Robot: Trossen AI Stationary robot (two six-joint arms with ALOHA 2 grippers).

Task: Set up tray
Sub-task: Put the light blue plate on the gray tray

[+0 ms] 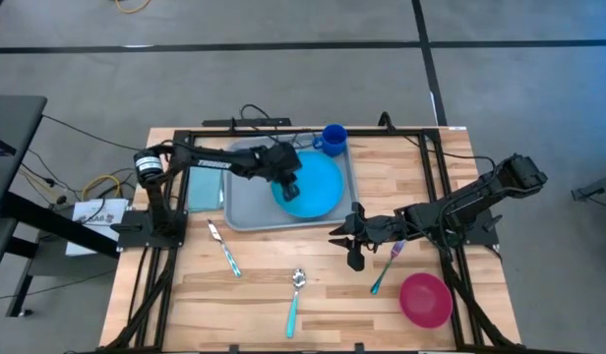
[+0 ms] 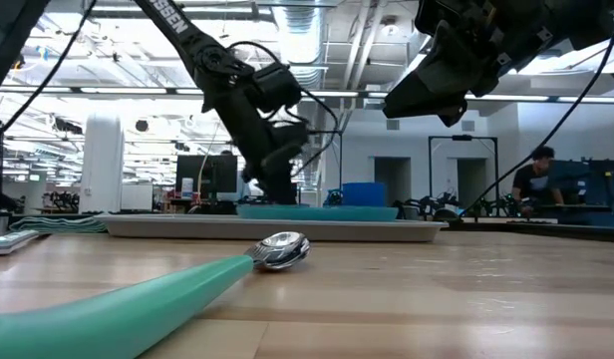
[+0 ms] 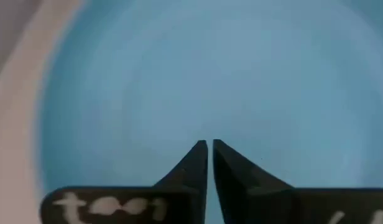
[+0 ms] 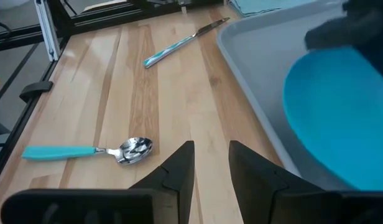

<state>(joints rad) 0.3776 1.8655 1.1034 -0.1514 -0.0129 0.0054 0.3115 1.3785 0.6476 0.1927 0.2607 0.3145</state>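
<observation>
Looking down at the table (image 1: 254, 295), we see the tray (image 1: 246, 205) lying flat at the far middle of the wood, with the round blue plate (image 1: 318, 187) already inside it toward its right half. Left gripper (image 1: 287, 187) hangs over the plate's left part; in the left wrist view its fingers (image 3: 194, 165) are nearly together with only a slit between them, nothing caught, plate surface right beneath. Right gripper (image 1: 354, 243) sits just off the tray's near right corner above bare wood, fingers a little apart and empty in the right wrist view (image 4: 210, 165).

Still outside the tray: knife (image 1: 224, 249) near the front left, teal-handled spoon (image 1: 295, 300) in the front middle, fork (image 1: 387, 267) beside the right gripper, pink bowl (image 1: 425, 299) front right. Blue cup (image 1: 333, 138) stands at the tray's far right corner, we cannot tell if in or just beside. A flat teal rectangle (image 1: 202, 187) lies left of the tray.

We judge the tray a light, stiff plastic, smooth and likely to slide on the wood if pushed. Best hold would be the raised rim on a long edge, pinched from above, clear of the plate. Loaded, it may tip with one-sided grip, so both arms on opposite rims looks safer
</observation>
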